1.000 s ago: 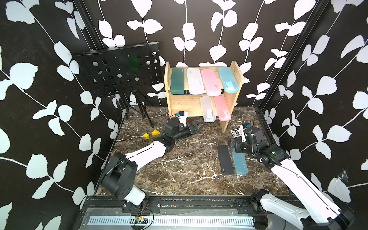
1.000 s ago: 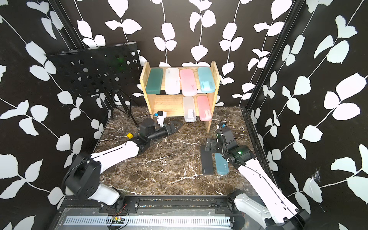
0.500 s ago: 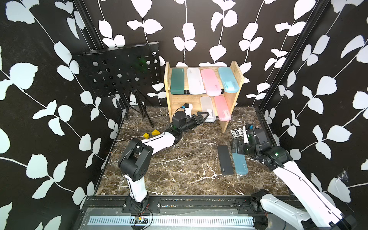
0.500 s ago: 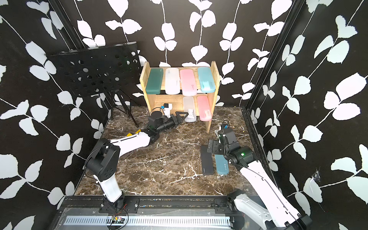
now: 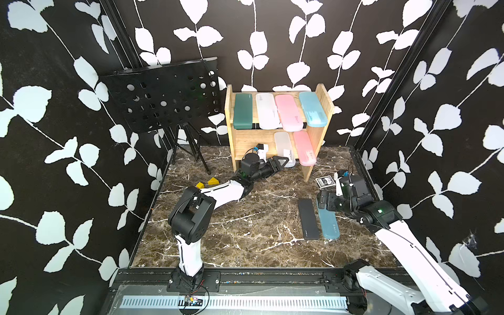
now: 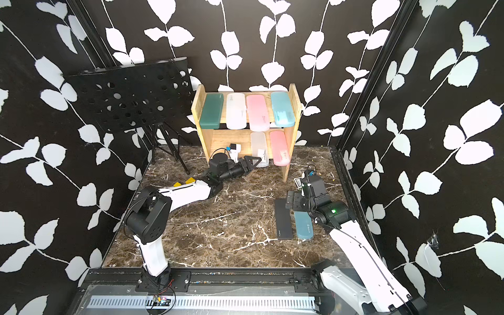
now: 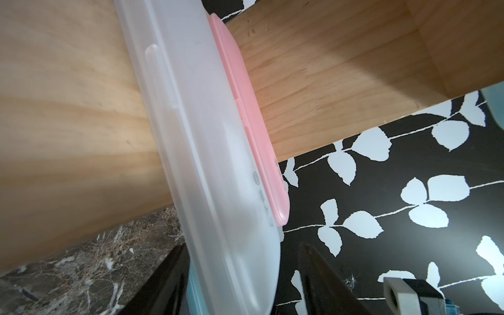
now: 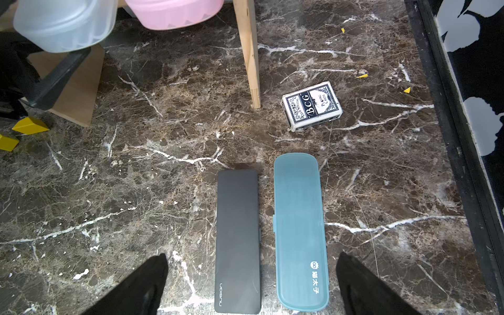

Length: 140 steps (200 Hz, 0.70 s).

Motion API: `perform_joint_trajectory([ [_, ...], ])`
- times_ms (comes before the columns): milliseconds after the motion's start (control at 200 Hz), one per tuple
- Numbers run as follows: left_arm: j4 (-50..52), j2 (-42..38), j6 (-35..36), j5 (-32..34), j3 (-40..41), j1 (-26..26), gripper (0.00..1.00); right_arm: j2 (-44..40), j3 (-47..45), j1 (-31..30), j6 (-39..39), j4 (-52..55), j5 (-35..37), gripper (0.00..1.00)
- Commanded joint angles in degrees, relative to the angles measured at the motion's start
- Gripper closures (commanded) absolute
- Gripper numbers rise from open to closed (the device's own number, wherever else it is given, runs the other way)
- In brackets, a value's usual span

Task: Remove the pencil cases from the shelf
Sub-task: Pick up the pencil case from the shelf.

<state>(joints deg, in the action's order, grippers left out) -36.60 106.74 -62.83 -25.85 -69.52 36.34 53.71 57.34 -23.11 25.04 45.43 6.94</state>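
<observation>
The pine shelf (image 5: 251, 137) holds a dark green (image 5: 242, 110), a frosted clear (image 5: 267, 110), a pink (image 5: 288, 111) and a light blue (image 5: 312, 109) pencil case on top. Below lie a frosted clear case (image 5: 285, 148) and a pink one (image 5: 305, 148). My left gripper (image 5: 283, 161) straddles the near end of the lower frosted case (image 7: 207, 152). One finger touches it, the other stands off with a gap, and it is closing. My right gripper (image 8: 252, 256) hangs open above a black case (image 8: 237, 240) and a teal case (image 8: 298, 231) lying on the table.
A playing-card box (image 8: 312, 106) lies by the shelf's right leg. A black perforated music stand (image 5: 163, 98) on tripod legs stands left of the shelf. Two yellow wedges (image 5: 207, 182) lie beside my left arm. Black walls close in on both sides.
My left arm has reached forward from mid-table to the shelf's lower tier, and its jaws have narrowed round the frosted case's end. The right gripper has hardly moved.
</observation>
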Motion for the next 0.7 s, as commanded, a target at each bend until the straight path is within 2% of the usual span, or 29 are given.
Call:
perform_joint_trajectory([
  [0,-1.6,-0.1,-0.2,-0.7,-1.5,0.3,0.54,-0.5,0.7,0.4,-0.3,0.8,0.1,0.01],
  [115,-1.8,-0.1,-0.5,-0.7,-1.2,0.4,0.63,-0.8,1.1,0.4,-0.2,1.0,0.0,0.01],
  [325,-2.2,-0.9,-0.9,-0.8,0.6,0.3,0.75,-1.3,2.2,0.5,-0.6,2.2,0.6,0.01],
  [435,-3.6,-1.8,-1.0,-0.9,3.1,0.4,1.00,-2.1,3.1,0.4,-0.2,2.2,0.9,0.01],
  [520,-4.3,-3.1,0.1,-1.5,4.8,0.3,1.00,-3.3,3.9,0.4,1.1,1.2,-0.9,0.01],
  [695,-3.2,-8.8,6.7,-0.6,10.9,0.3,1.00,-4.5,5.6,-1.6,4.2,-0.1,-4.1,0.01],
])
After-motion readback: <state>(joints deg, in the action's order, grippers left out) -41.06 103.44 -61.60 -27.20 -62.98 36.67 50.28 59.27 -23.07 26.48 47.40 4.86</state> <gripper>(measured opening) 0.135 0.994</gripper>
